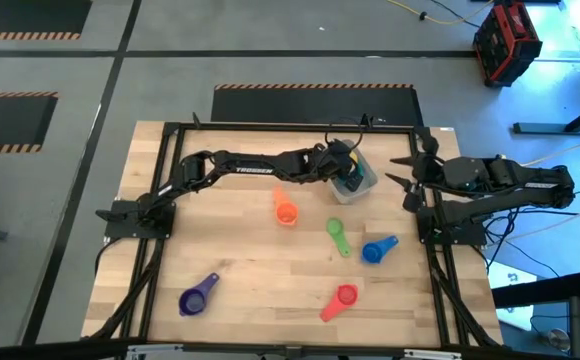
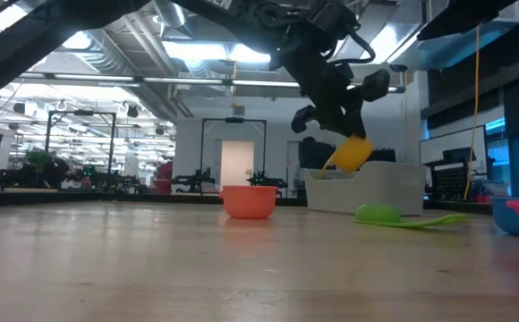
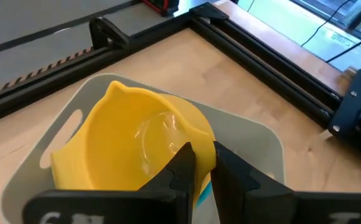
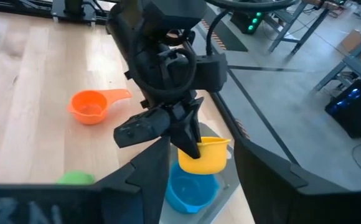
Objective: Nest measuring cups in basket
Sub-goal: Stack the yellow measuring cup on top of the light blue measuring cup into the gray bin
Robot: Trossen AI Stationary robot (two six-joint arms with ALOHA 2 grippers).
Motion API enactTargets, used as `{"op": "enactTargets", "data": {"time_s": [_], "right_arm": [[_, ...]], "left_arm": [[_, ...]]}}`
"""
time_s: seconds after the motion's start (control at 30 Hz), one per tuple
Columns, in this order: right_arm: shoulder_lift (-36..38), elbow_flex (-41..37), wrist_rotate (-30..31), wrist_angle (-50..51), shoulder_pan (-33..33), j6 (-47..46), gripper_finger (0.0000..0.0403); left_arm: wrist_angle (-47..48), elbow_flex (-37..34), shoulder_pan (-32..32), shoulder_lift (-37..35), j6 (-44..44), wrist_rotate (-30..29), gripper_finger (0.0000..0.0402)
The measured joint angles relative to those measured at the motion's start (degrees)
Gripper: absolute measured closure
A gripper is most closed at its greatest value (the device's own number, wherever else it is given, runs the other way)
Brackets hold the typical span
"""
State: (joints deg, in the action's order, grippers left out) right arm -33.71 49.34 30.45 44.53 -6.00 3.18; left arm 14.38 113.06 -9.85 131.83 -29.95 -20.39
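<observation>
Measuring cups lie in two groups before you: some scattered on the tabletop [image 1: 220,200], two at the basket [image 1: 366,185]. Your left claw [image 3: 200,163] hangs over the basket near the far right of the tabletop, its fingers [image 3: 182,167] drawn narrow and pinching the rim of the yellow cup [image 3: 131,140]. That cup is tilted and held just above the basket's inside, as the low view shows: its lower edge sits about level with the basket's rim. From the right wrist view you can see a light blue cup [image 4: 192,190] already lying in the basket, directly beneath the yellow one.

On the bare tabletop you will find the orange cup [image 1: 286,211] to the left of the basket, with the green cup [image 1: 337,234] just right of it and nearer the front. The dark blue cup [image 1: 376,250] lies beside the green one, toward the right edge. The red cup [image 1: 342,298] sits near the front, and the purple cup [image 1: 197,297] lies well apart at the front left.

Your right claw [image 1: 410,170] waits at the right edge of the tabletop, beside the basket, with its fingers [image 4: 149,174] partly open and nothing between them.
</observation>
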Motion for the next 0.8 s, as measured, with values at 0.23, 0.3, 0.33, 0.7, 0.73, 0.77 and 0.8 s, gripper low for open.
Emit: {"op": "enactTargets", "data": {"time_s": [0.23, 0.3, 0.33, 0.7, 0.73, 0.77, 0.8], "right_arm": [[0.0, 0.0, -1.9, 0.0, 0.0, 0.0, 0.0219], [0.0, 0.0, -1.9, 0.0, 0.0, -0.1, 0.0219], [0.0, 0.0, -1.9, 0.0, 0.0, 0.0, 0.0219], [0.0, 0.0, -2.1, 0.0, 0.0, -0.1, 0.0219], [0.0, 0.0, -2.1, 0.0, 0.0, -0.1, 0.0219], [0.0, 0.0, -2.1, 0.0, 0.0, -0.1, 0.0219], [0.0, 0.0, -2.1, 0.0, 0.0, -0.1, 0.0219]], "left_arm": [[2.7, -0.1, 0.1, 0.6, 0.0, 0.4, 0.0364], [4.0, -0.1, 0.1, 0.7, 0.0, 0.4, 0.0364], [4.5, -0.1, 0.1, 0.7, 0.0, 0.3, 0.0364], [4.9, -0.1, -0.8, 0.6, 0.0, 0.4, 0.0363], [4.9, -0.1, -0.8, 0.7, 0.1, 0.6, 0.0363], [4.9, -0.1, -0.8, 0.7, 0.1, 0.6, 0.0363], [4.9, -0.1, -0.8, 0.6, 0.1, 0.5, 0.0363]]}}
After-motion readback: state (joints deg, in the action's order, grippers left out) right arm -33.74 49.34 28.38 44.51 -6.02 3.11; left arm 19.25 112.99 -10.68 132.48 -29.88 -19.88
